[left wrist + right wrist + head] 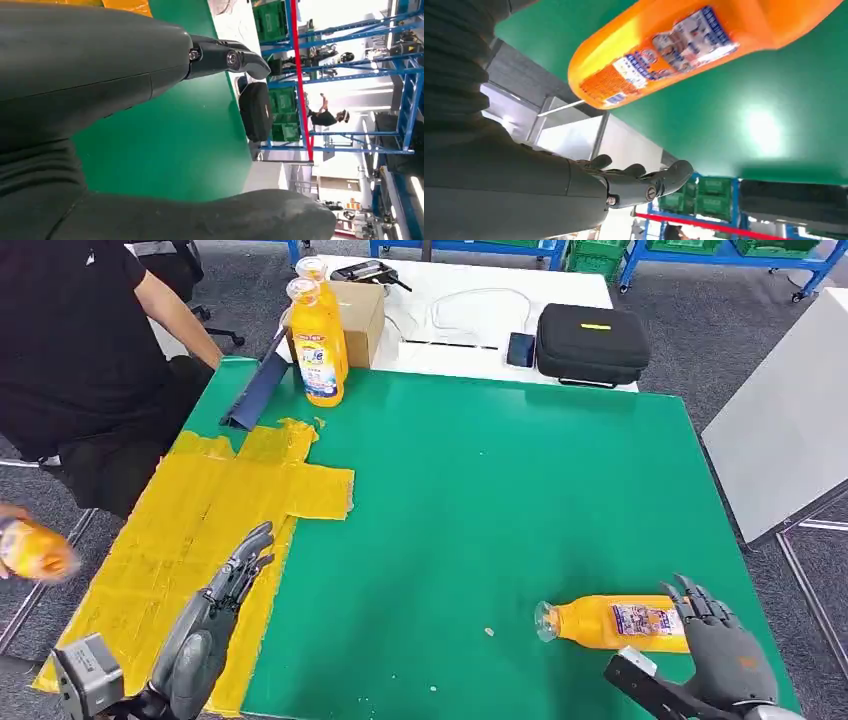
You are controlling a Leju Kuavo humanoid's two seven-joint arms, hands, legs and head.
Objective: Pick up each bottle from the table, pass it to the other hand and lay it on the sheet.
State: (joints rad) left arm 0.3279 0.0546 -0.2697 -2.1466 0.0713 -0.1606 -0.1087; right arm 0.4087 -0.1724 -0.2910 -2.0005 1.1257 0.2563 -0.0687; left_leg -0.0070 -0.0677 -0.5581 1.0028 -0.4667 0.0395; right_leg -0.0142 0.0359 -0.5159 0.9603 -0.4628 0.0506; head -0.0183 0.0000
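Observation:
An orange bottle (612,622) lies on its side on the green table (500,490) at the front right, cap end toward the middle; the right wrist view shows its label (684,45) close up. My right hand (725,645) hovers just beside its base, fingers spread, holding nothing. Over the yellow sheet (190,540) at the front left my left hand (215,615) stretches out flat and empty, its fingers (225,57) straight. Two more orange bottles (318,340) stand upright at the table's far left edge.
A person in black sits at the left and holds another orange bottle (30,550) off the table. A dark blue bar (255,390) lies near the standing bottles. Behind are a cardboard box (362,315) and a black case (590,340) on a white table.

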